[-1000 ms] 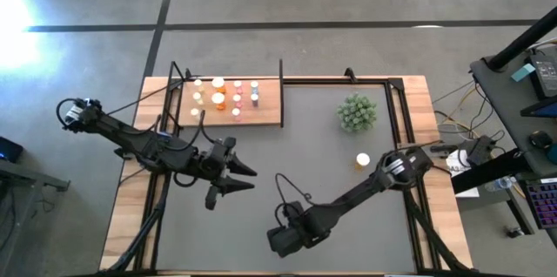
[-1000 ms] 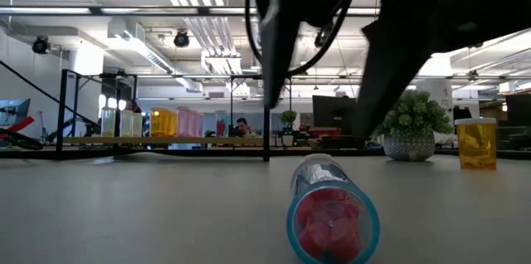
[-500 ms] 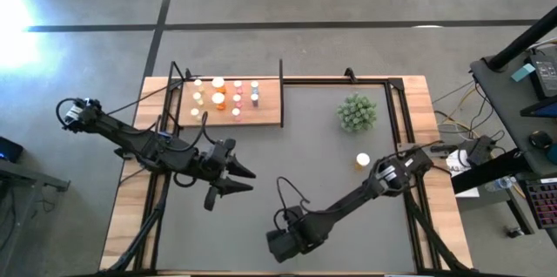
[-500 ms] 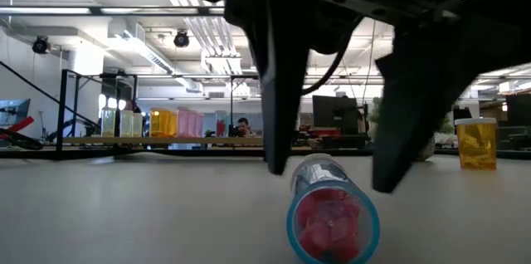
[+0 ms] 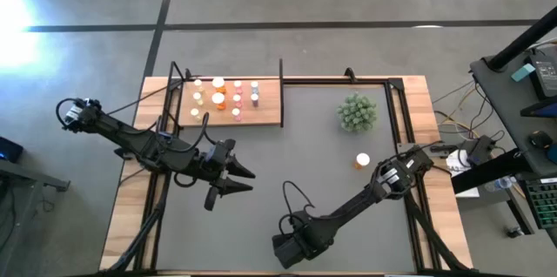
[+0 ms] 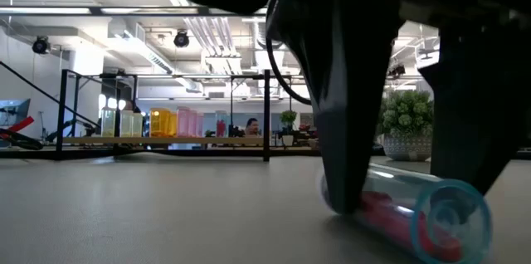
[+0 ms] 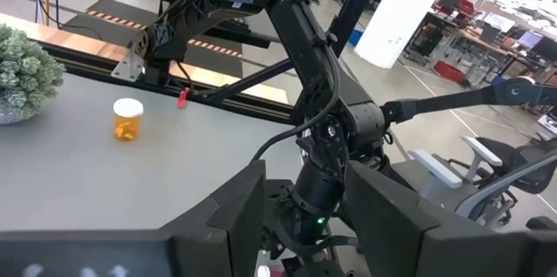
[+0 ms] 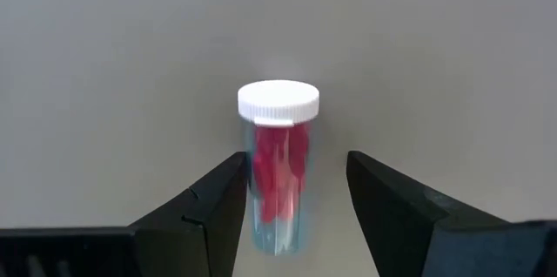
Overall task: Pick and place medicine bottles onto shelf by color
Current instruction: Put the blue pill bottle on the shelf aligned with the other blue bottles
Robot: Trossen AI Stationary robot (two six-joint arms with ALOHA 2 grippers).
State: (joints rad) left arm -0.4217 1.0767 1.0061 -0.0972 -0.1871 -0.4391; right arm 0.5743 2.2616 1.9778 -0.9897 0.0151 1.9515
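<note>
Rolled sideways, red-filled bottle, between right end effector fingers, ungripped

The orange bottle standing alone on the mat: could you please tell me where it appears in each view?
High view: orange bottle right of centre, just below the green plant.
Low view: not visible.
Left wrist view: at left, beside the plant.
Right wrist view: not in it.
Shared landmark: the plant.

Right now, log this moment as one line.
right gripper: astride lying red-filled bottle, closing | left gripper: idle mid-table | orange bottle: upright by plant
</note>
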